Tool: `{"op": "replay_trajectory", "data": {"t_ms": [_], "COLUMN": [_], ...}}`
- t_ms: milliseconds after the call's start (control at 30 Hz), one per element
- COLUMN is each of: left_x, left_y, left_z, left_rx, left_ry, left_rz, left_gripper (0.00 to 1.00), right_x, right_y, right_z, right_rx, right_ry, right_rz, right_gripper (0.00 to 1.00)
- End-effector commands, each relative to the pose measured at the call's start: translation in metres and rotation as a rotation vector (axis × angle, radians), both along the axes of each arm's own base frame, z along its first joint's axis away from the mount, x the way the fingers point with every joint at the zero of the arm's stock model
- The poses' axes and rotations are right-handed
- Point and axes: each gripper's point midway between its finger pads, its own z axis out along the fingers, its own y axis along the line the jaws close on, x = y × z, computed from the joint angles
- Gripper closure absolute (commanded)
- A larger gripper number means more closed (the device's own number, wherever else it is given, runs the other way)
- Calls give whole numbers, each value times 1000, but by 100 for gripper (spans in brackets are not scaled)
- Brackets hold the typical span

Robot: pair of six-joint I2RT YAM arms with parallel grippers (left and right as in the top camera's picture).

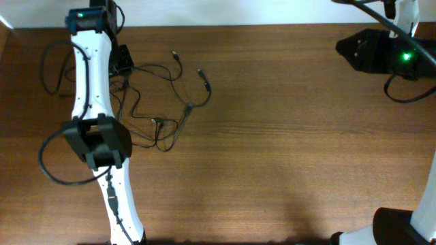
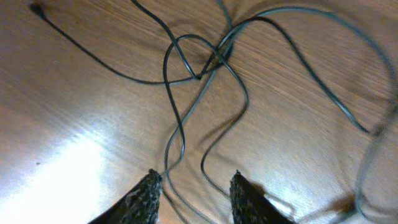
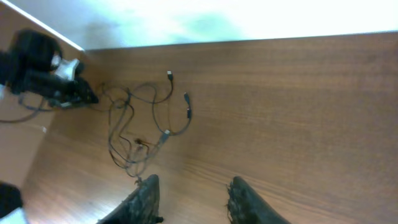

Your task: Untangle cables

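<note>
The thin black cables [image 1: 187,107] look light, soft and floppy, so pinch a loose loop beside the knot [image 2: 211,59]; left gripper [image 2: 194,193] and right gripper [image 3: 189,194] both gape, empty.

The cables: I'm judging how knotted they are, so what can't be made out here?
Overhead: the left arm covers the left part of the cables.
Left wrist: they run off the top and right edges; the right side is blurred.
Right wrist: crossings and plugs are too small to read.
</note>
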Motion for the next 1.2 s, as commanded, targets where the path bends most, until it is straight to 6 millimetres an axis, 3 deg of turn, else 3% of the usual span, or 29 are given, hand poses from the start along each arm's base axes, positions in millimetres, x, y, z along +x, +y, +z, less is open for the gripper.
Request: {"op": "replay_trajectory", "data": {"t_ms": [0, 100, 233, 367, 433, 600, 733, 900, 967, 1033, 1100, 1167], "left_x": [12, 30, 52, 55, 54, 43, 36, 29, 19, 12, 14, 18], "left_y": [18, 27, 35, 25, 21, -17, -71, -182, -237, -291, -322, -339], "left_z": [-33, -51, -80, -112, -118, -149, -160, -155, -149, -125, -96, -58], "left_rx": [16, 27, 39, -18, -42, -201, -282, -445, -506, -632, -661, -648], "left_ry": [17, -4, -28, 11, 20, 77, 124, 115, 112, 53, -19, -103], "left_rz": [27, -48, -141, -246, -249, -285, -362, -545, -659, -802, -883, -939], "left_gripper": [53, 40, 41, 44, 44, 51, 54, 55, 56, 57, 59, 90], "right_x": [0, -1, -2, -2, -2, -3, -3, 0, 1, 3, 5, 6], "right_y": [4, 4, 4, 4, 4, 4, 4, 3, 3, 3, 3, 3], "right_z": [-2, -3, -4, -4, -4, -5, -5, -8, -13, -17, -23, -28], "right_rx": [-12, -16, -24, -23, -23, -23, -24, -26, -25, -23, -19, -17], "right_ry": [-4, -4, -1, 3, 3, 5, 5, 13, 31, 46, 67, 89], "right_rz": [33, 37, 43, 42, 42, 42, 42, 47, 47, 48, 48, 48], "right_gripper": [46, 39, 37, 35, 34, 34, 34, 34, 33, 33, 33, 33]}}
